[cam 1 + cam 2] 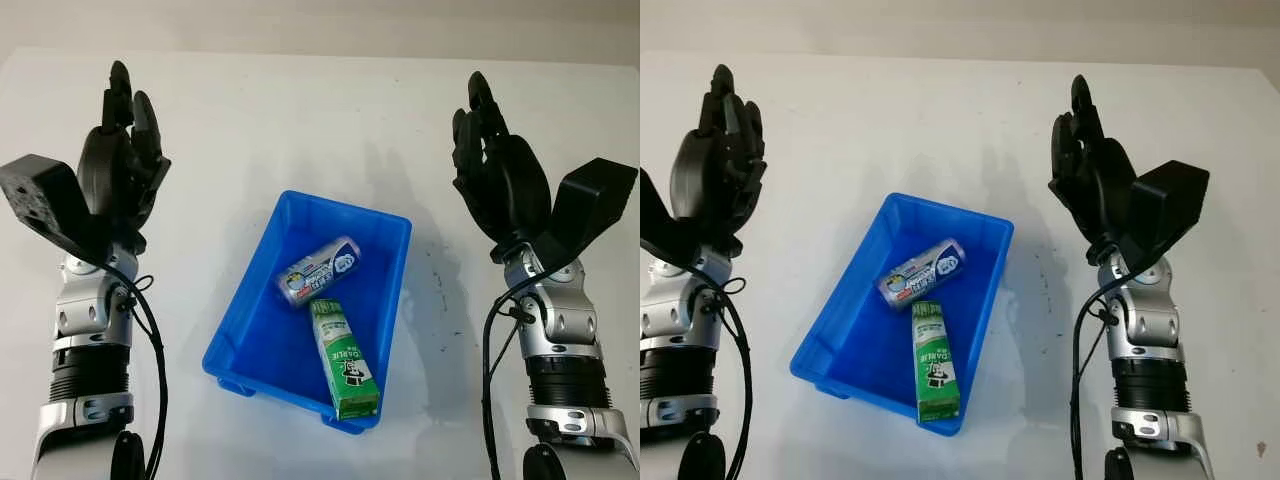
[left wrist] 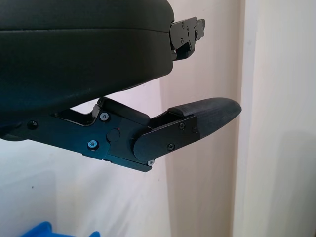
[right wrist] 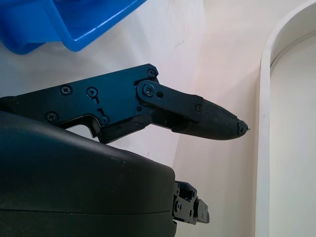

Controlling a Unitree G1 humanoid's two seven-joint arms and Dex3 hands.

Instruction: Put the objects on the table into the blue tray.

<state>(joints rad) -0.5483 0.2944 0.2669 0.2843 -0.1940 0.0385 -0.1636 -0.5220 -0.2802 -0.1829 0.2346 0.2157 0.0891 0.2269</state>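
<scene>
Left hand [image 1: 120, 150] open, raised left of blue tray [image 1: 245, 345], right hand [image 1: 495, 165] open opposite

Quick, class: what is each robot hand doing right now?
Left robot hand: open, holding nothing, left of the blue tray.
Right robot hand: open, holding nothing.

We see a shiny plastic blue tray [image 1: 250, 340], a shiny metal can [image 1: 318, 271], and a smooth paper box [image 1: 345, 360].

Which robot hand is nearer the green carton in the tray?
The right robot hand. The green carton lies in the tray; left robot hand and right robot hand are raised either side, open.
</scene>
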